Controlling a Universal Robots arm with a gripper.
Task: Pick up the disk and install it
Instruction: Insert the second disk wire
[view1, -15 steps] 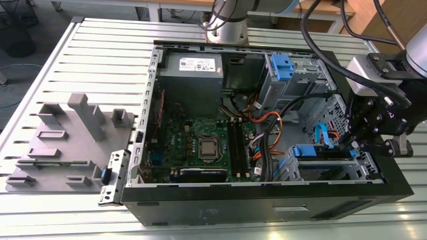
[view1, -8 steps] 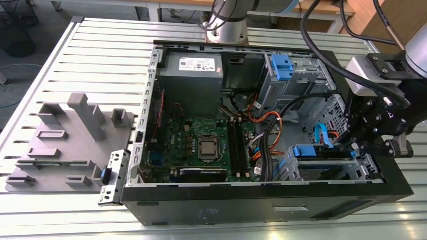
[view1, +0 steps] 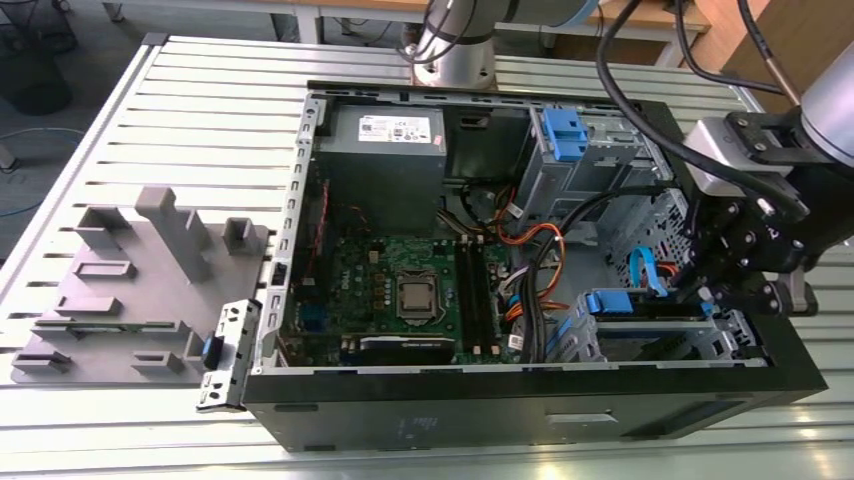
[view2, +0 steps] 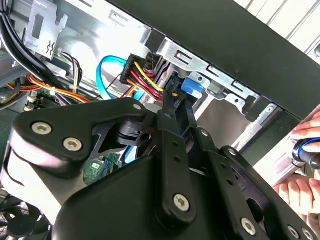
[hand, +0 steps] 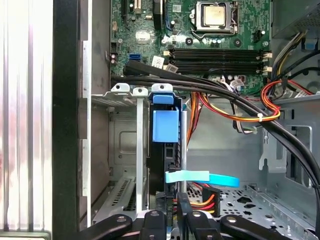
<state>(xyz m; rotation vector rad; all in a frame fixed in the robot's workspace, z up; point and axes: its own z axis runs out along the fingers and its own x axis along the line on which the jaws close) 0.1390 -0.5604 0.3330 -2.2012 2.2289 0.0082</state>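
At exterior view's left: grey fixture (view1: 134, 290) on slatted surface (view1: 200, 110). Centre: open computer case (view1: 534, 410), motherboard (view1: 400, 290) exposed. Right: drive cage (view1: 654, 335). In first wrist view, disk (hand: 161, 160) stands on edge in cage slot, blue rail tab (hand: 165, 125) at far end. Hand (hand: 172, 209) narrowed onto disk's near end, seemingly to press it. Judgement: keep disk square to slot, press straight and slow. Light-blue cable (hand: 200, 177) and power leads (hand: 207, 197) just beside hand, so snag risk.
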